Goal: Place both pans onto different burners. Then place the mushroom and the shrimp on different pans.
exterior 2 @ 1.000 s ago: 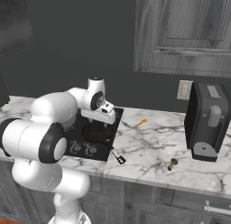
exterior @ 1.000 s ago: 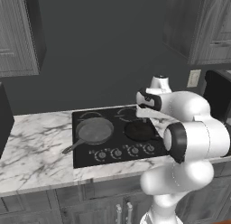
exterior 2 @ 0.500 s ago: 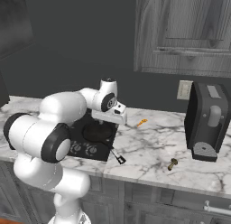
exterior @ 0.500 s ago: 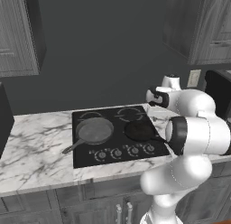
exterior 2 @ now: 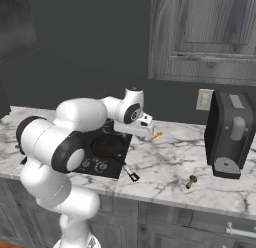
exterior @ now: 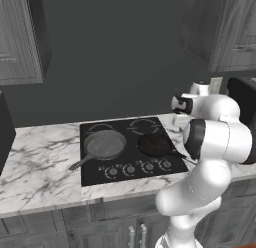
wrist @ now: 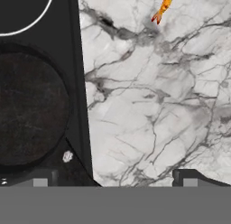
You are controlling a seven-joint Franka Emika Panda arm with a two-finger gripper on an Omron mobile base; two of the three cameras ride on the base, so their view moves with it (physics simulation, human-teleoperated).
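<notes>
step: reach for shrimp | hand: jaws fully apart, empty, just cooktop-side of shrimp | both pans on burners | tip: centre over shrimp, descend straight

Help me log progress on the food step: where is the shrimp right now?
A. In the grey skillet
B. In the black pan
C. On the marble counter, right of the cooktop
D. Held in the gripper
C: the orange shrimp lies on bare marble counter beside the cooktop, outside the black pan.
</notes>
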